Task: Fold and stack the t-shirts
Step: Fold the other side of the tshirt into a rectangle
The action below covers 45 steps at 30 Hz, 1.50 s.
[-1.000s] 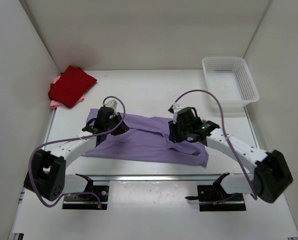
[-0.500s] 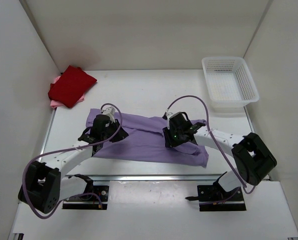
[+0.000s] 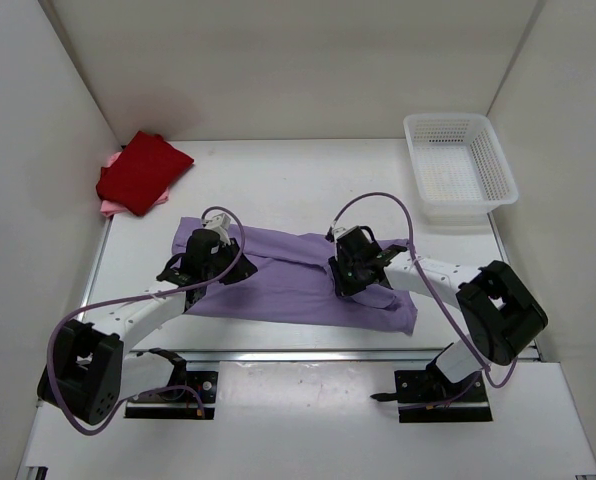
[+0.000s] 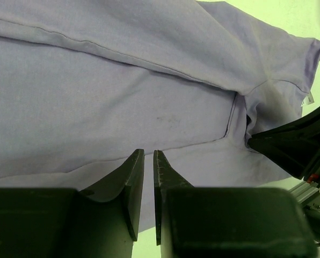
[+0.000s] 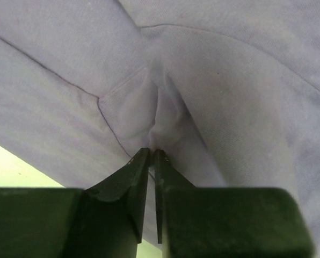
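A white desk (image 3: 308, 185) stands inside a plain white enclosure, with walls (image 3: 278, 70) closing the back and both sides, and a metal rail (image 3: 308, 354) runs along its near edge. The lavender shirt (image 3: 298, 290) lies spread across the near middle of the desk, long side running left to right, with one layer folded over another. In the far left corner the red shirt (image 3: 143, 170) sits folded on top of the pink shirt (image 3: 109, 208). The basket (image 3: 505, 172) stands in the far right corner, well apart from all three shirts. The red shirt covers most of the pink one, so only a thin edge shows at its near left side and its fold cannot be judged. From above, both wrists hide their own fingertips and the cloth under them. In the right wrist view, the right end effector (image 5: 151, 153) is clamped on a raised pinch of the lavender shirt, with creases running into the tips. In the left wrist view, the left end effector (image 4: 148, 157) hovers over the same shirt with its fingers drawn almost together, only a thin slit between them. No cloth is caught in that slit. Both wrist views crop the shirt's outline.
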Each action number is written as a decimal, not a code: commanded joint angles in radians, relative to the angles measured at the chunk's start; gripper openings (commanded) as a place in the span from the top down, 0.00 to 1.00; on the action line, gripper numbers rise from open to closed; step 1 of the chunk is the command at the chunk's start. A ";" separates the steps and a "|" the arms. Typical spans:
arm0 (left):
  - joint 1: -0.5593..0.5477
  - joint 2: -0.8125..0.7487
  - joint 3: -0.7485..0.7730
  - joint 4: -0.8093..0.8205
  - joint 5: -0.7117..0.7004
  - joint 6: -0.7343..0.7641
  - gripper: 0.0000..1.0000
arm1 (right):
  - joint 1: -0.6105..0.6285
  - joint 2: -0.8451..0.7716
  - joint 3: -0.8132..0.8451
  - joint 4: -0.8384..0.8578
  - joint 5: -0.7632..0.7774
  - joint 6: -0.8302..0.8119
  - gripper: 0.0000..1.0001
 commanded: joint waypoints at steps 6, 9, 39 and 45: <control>0.021 -0.025 0.012 0.019 0.032 -0.001 0.75 | -0.015 -0.014 0.048 -0.033 -0.003 0.004 1.00; 0.015 -0.027 0.034 0.000 0.026 0.007 0.75 | -0.018 -0.053 0.102 -0.111 -0.072 0.002 1.00; 0.012 0.008 0.116 0.028 0.046 -0.034 0.74 | -0.137 -0.120 0.134 -0.192 -0.192 0.073 0.85; -0.017 0.168 0.220 0.169 0.067 -0.117 0.74 | -0.432 -0.165 -0.114 0.273 -0.098 0.298 1.00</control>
